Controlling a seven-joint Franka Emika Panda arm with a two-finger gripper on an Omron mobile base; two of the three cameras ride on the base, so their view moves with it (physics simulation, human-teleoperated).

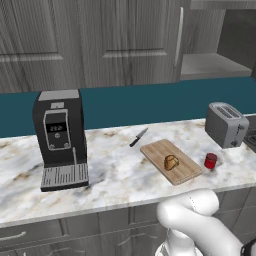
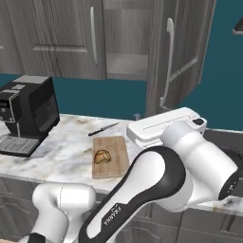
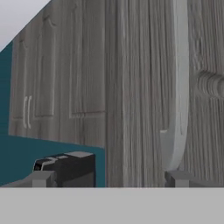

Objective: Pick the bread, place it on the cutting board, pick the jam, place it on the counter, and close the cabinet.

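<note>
Two placements done: bread [image 1: 171,162] on board [image 1: 183,173], jam [image 1: 210,160] on worktop [image 1: 115,172]. Cabinet door [image 3: 144,87] open, close ahead of tool [image 3: 109,177]; tool wide, empty.

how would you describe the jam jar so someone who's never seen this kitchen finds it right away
Start at the marble counter and find the silver toaster near its right end. In front of the toaster, just off the right edge of the wooden cutting board, stands the jam. It is the one small red cylinder there; the bread beside it is golden-brown and lies on the board.
</note>
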